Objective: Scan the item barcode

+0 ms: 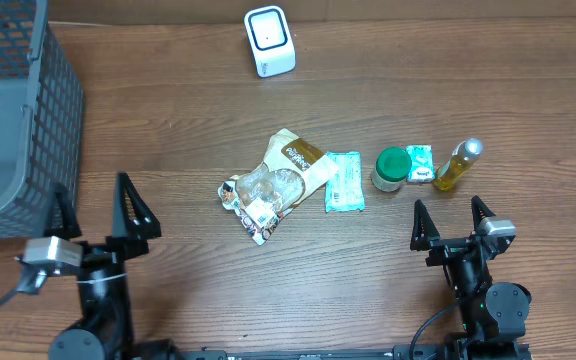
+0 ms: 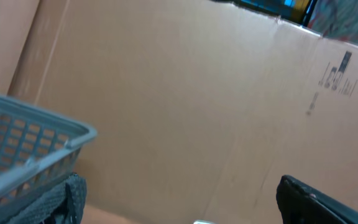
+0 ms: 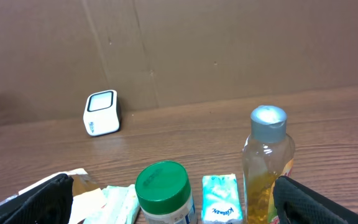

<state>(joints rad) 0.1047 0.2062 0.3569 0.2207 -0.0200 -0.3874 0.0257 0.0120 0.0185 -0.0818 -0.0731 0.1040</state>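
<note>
Brown wood table (image 1: pixel 168 110) fills the view. On the left sits a grey basket (image 1: pixel 8 120). Beside it the left gripper (image 1: pixel 91 187) is wide open and holds nothing. A white scanner (image 1: pixel 269 42) stands at the back. In the middle lie a snack bag (image 1: pixel 273 185), a green packet (image 1: pixel 344 182), a green-lid jar (image 1: pixel 391 168), a small pack (image 1: pixel 420 163) and a yellow bottle (image 1: pixel 458 165). Near them the right gripper (image 1: pixel 448 205) is wide open and empty.

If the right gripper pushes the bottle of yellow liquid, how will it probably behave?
The bottle stands tall and narrow, so a push high up would likely tip it. Its clear, smooth wall may be slippery in a grip. It seems only partly filled, so it is probably not very heavy for its size.
</note>
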